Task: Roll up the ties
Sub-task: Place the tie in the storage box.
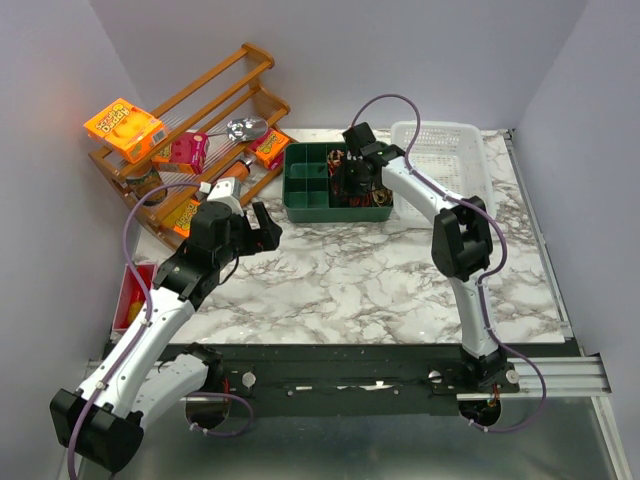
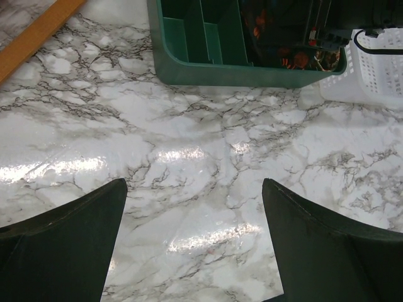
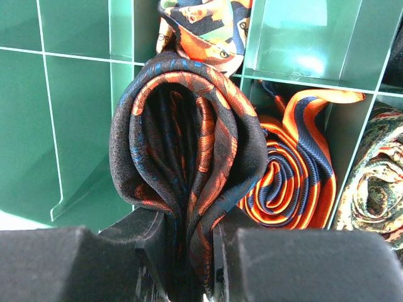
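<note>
Five ties counted at the green tray: one dark, orange-blotched roll pinched in my right pincer, a striped coil at its 3 o'clock, a paisley tie beyond, a fourth tie at 12, another dark one at the right edge. My left pincer gapes wide over marbled worktop, tray wall at 12 o'clock.

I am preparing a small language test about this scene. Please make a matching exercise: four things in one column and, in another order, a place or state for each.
Things
1. left hand
2. right hand
3. white basket
4. orange box

Places or states
A. on top of the wooden rack
B. shut on a dark rolled tie at the green tray
C. open above the marble table
D. just right of the green tray

Pairs: 1-C, 2-B, 3-D, 4-A
</note>
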You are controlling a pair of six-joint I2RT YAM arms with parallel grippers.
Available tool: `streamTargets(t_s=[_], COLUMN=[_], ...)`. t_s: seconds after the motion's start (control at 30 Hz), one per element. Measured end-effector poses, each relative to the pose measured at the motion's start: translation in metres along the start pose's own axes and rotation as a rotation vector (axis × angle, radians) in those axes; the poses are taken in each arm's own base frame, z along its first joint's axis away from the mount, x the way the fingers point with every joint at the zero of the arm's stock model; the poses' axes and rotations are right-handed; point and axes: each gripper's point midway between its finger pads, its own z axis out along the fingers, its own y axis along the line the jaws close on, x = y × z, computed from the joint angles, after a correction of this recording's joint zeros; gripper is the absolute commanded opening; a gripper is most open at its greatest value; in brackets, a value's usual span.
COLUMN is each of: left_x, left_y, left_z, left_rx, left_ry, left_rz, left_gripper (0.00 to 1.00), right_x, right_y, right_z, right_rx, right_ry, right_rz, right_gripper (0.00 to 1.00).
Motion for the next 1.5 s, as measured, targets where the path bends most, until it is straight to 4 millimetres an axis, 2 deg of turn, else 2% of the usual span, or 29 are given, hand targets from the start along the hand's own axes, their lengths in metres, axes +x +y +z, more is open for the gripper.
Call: streamTargets(t_s=[0.4,0.57,0.77,0.97,1.23,1.5], left_x=[0.004,0.005,0.008,0.014,0.02,0.024], left_y=[0.001,0.001,0.003,0.004,0.007,0.009], left_z=[0.001,0.001,0.002,0.004,0.005,0.006], left_rx=[0.003,0.003,0.001,0.001,-0.004,-0.007], left_ry=[0.006,0.007,0.012,0.027,0.039,0.045], left_rz=[0.002,0.004,0.004,0.004,0.005,0.005], left_gripper=[0.99,0.99,0.99,0.99,0.99,0.99], right_x=[0.004,0.013,0.028,0.029,0.03,0.033], right_y=[0.004,0.004,0.0,0.0,0.005,0.006], right_z=[0.004,0.007,-0.001,-0.002,0.016,0.022], right_rx=[0.01,0.016,0.022,0.026,0.033,0.036], right_ry=[0.011,0.027,0.054,0.07,0.121,0.132], right_rz=[-0.016,-0.047,-0.103,-0.125,-0.132,-0.134], right_gripper=[0.01,0.01,0.01,0.01,0.01,0.01])
